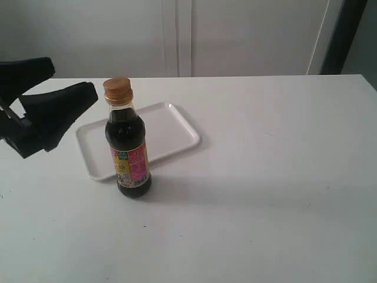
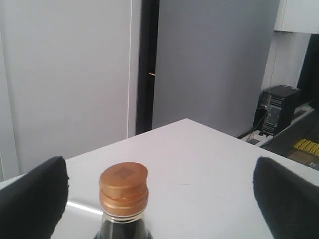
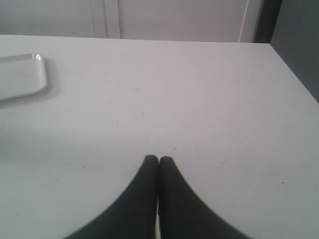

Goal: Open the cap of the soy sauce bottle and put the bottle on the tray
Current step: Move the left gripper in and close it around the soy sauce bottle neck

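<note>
Exterior view: the soy sauce bottle, cap closed, stands just before the tray towards the table's left edge; left gripper spread wide beside it; right gripper pressed closed.

Soy sauce bottle: clear glass, near-black liquid; label pink and yellow with a green patch at top. Cap: copper-orange, ribbed collar, flat matte top. Tray: plain white, glossy highlight on rim. Desk: plain white, a few tiny dark specks. Left gripper: matte black fingers. Right gripper: same matte black. Wall behind the far edge: off-white panels.
</note>
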`<state>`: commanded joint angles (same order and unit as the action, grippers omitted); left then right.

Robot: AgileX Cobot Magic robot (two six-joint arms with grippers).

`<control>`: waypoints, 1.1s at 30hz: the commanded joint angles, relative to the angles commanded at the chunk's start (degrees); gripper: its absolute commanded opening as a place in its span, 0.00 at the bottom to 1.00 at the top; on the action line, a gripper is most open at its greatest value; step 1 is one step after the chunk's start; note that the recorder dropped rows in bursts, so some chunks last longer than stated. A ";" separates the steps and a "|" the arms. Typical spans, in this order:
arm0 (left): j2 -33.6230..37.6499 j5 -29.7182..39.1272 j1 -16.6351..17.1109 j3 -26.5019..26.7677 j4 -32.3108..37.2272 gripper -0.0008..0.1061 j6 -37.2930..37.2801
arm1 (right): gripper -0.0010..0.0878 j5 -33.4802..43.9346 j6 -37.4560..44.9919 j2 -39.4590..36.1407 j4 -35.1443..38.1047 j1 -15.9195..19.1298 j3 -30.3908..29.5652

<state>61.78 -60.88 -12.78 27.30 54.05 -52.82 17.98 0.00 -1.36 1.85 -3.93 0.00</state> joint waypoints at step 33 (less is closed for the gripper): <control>19.88 -5.01 0.00 6.83 2.09 0.99 4.88 | 0.01 0.00 0.00 0.00 0.00 0.00 0.00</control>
<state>81.66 -65.89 -12.78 34.13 56.14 -47.94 17.98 0.00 -1.36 1.85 -3.93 0.00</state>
